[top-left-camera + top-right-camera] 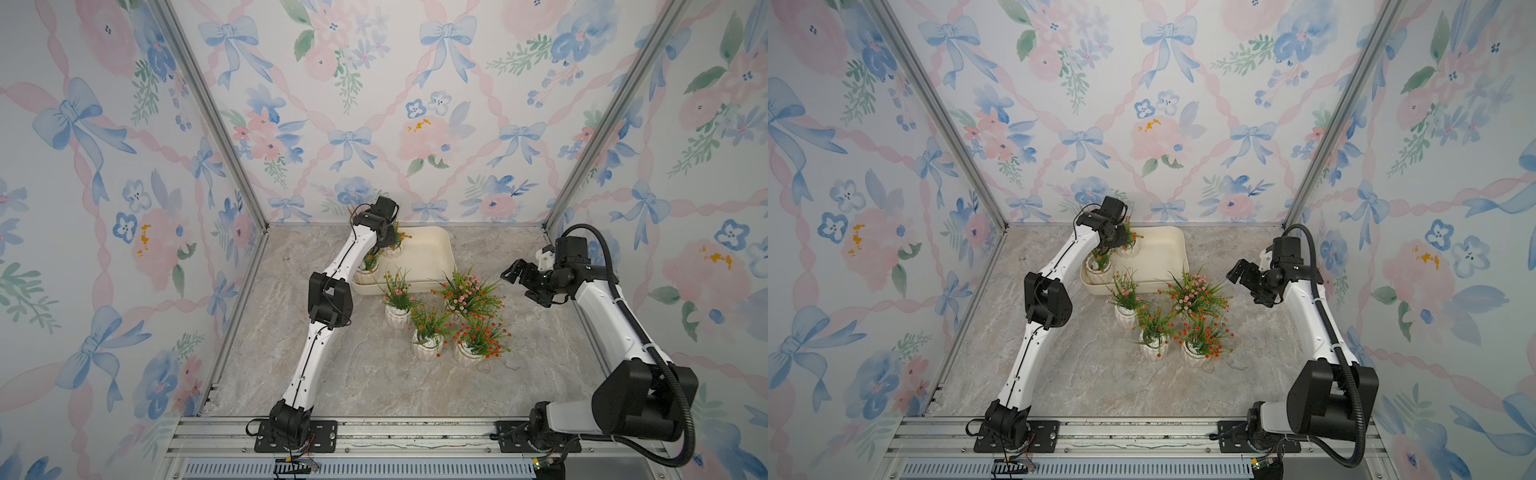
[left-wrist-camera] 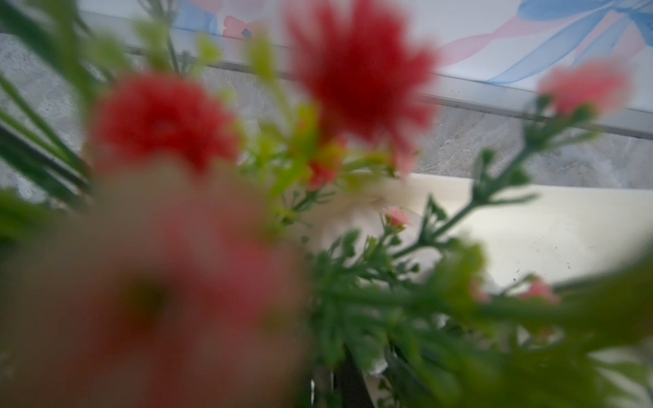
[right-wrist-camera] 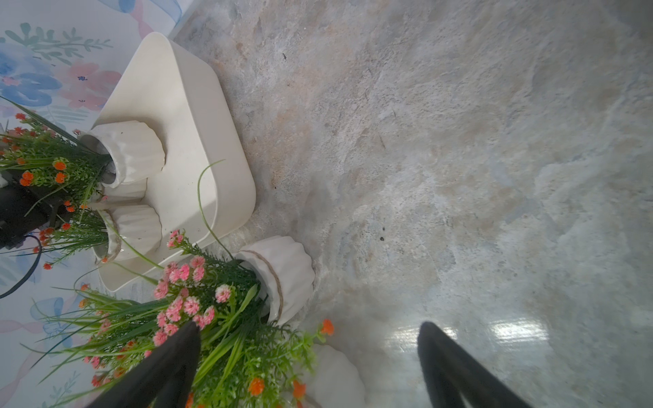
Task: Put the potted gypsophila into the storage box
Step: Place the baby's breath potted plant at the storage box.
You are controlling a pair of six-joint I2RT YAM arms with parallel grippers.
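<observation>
**In the storage box (image 1: 430,249), three pots; on the bench (image 1: 353,374), the rest**

At the box's far-left corner the left arm reaches over the rim. The left gripper (image 1: 390,240) sits low among the sprigs of the far pot (image 1: 392,250). Wrist and foliage cover its jaws in both top views, so I cannot tell how wide they stand or whether they grip anything.

The right gripper (image 1: 520,286) hangs above the bench to the right of the plants, jaws spread wide with nothing between them. A tall pink-flowered plant (image 1: 467,291) stands between it and the box. A smaller pink one (image 1: 397,309) leans its sprigs over the box's near rim. Nearer the front stand an orange-flowered pot (image 1: 426,349) and a red-flowered pot (image 1: 467,355).

The potted gypsophila inside the box all stand upright along its left wall, the far pot, a near pot (image 1: 367,272) and a third. The rest of the box floor is bare.

The right wrist view shows the ribbed sides of all three boxed pots and a twine band (image 3: 272,279) round a pink-flowered pot outside, which leaves hide from above. The left wrist view gives only blurred red blossoms and green sprigs, with the cream box wall behind.
</observation>
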